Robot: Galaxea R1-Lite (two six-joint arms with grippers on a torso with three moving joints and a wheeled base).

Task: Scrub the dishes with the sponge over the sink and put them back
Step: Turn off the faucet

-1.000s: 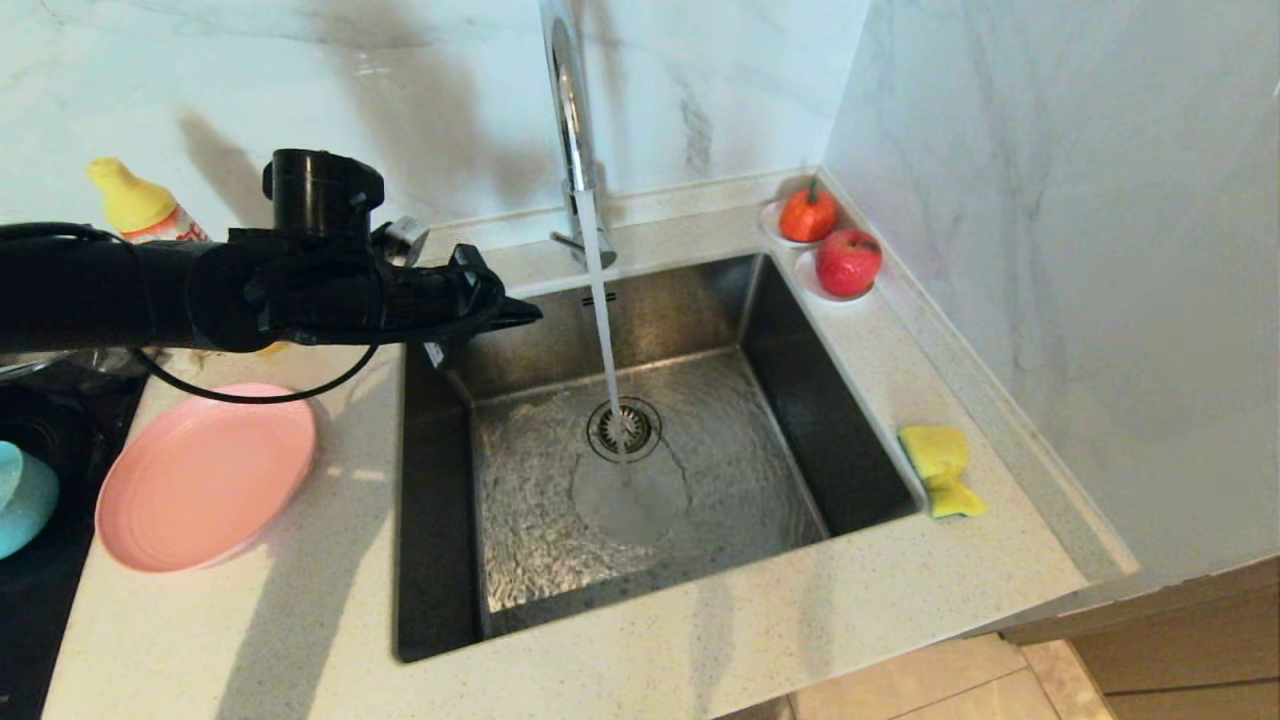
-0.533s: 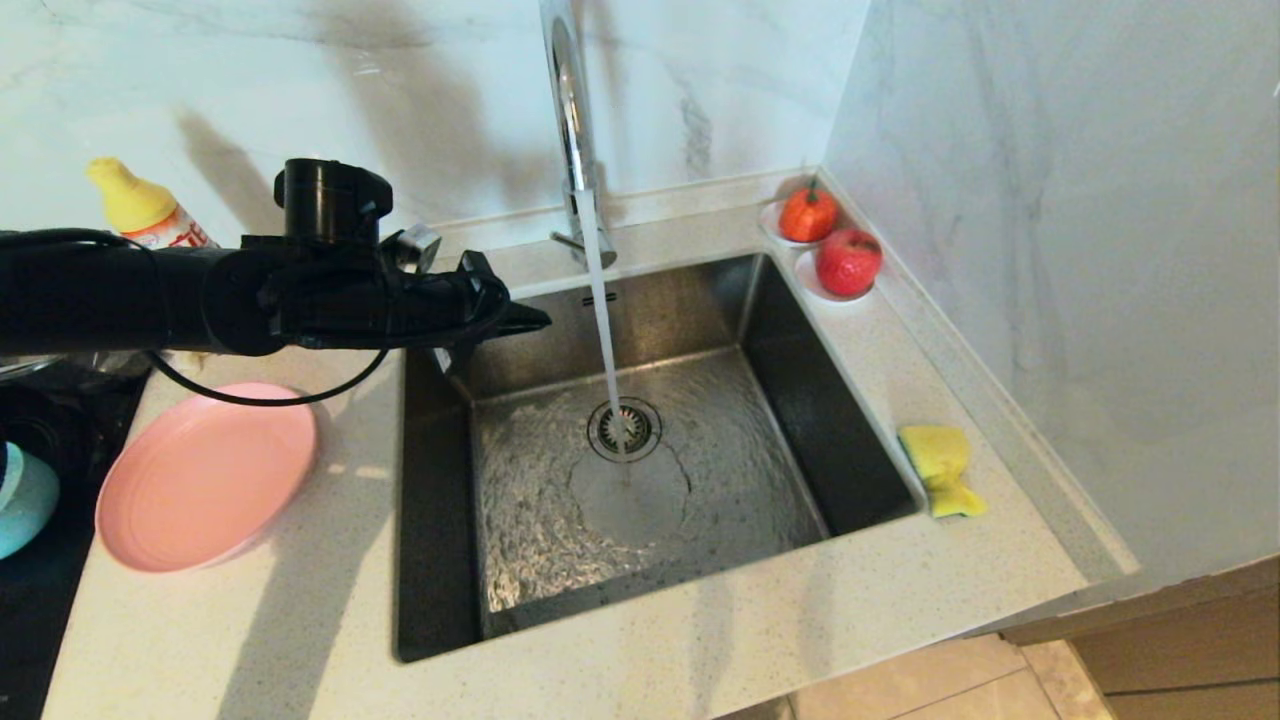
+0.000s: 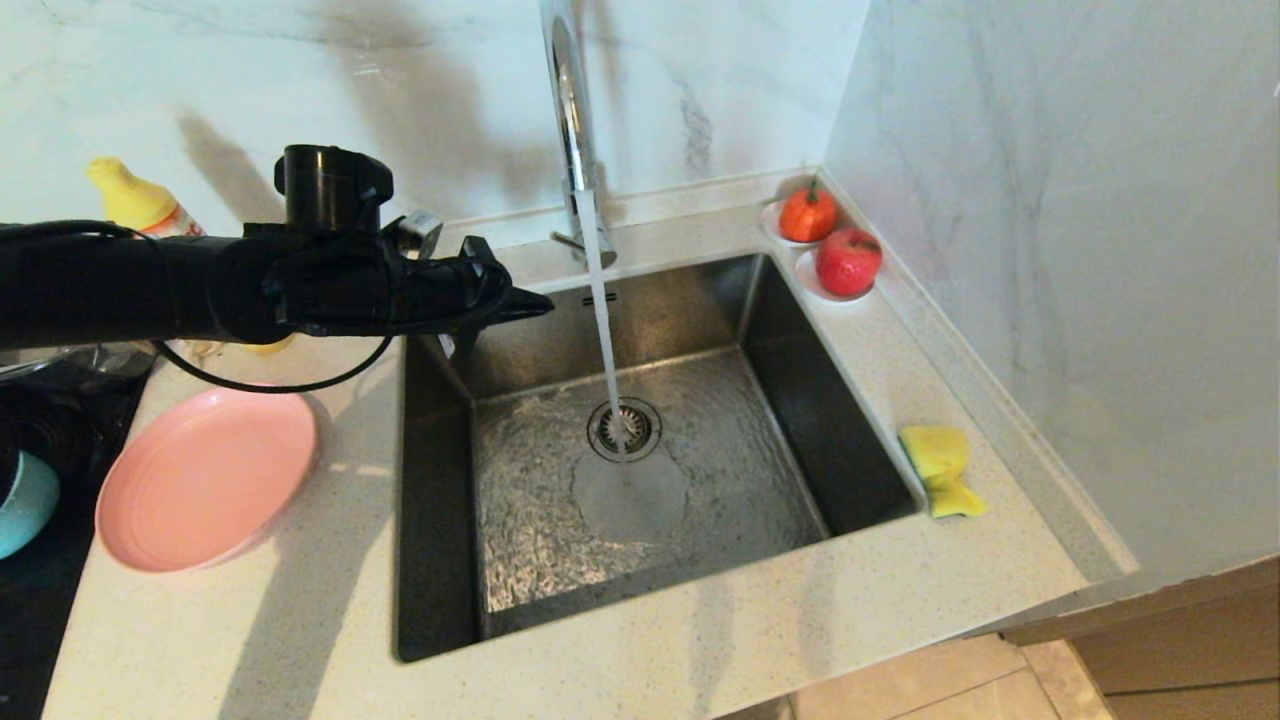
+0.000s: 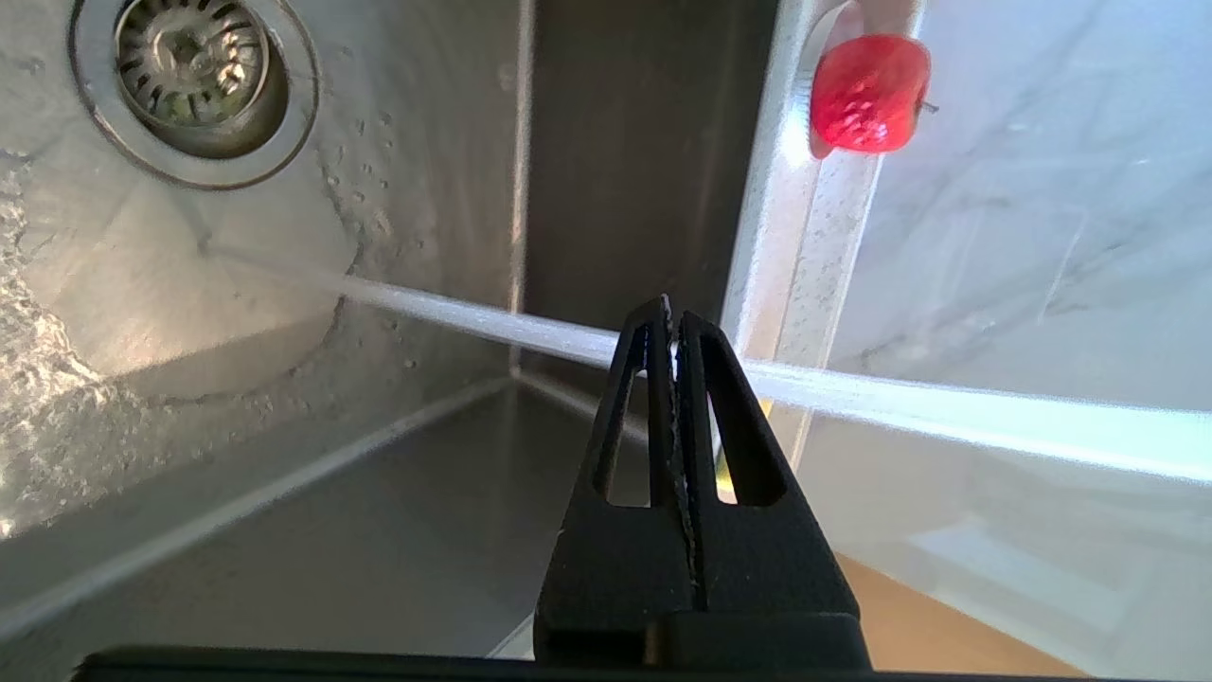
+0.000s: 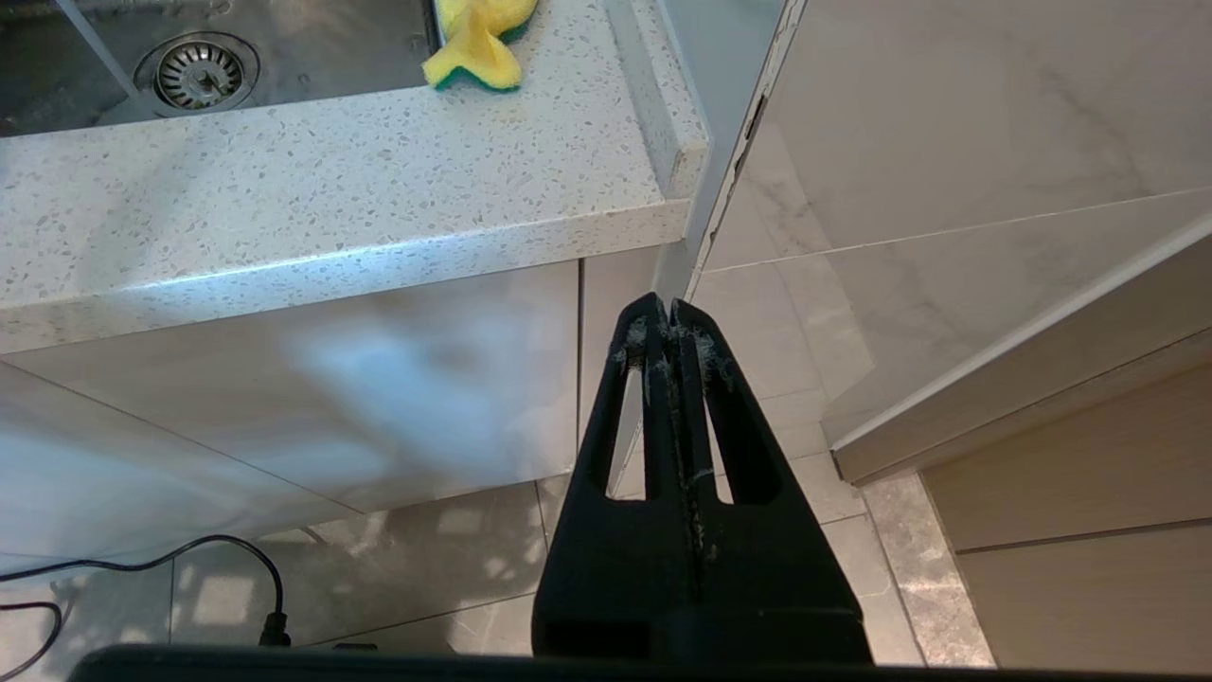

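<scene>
Left pincer [image 3: 535, 303], closed and empty, has crept toward the running tap [image 3: 572, 120]; sponge [image 3: 940, 468], plate [image 3: 205, 477] untouched on bench [image 3: 700, 640]; right pincer [image 5: 670, 313] closed, parked.

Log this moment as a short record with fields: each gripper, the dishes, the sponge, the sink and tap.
left gripper: shut, empty, held level over the sink's back-left corner, beside the water stream
right gripper: shut, empty, parked above counter level, in front of the cabinet
pink plate: on the counter left of the sink, untouched
teal bowl: at the left edge, on a dark surface, partly cut off
sponge: on the counter right of the sink, not picked up
sink: no dishes inside
tap: running, water falls onto the drain strainer
</scene>
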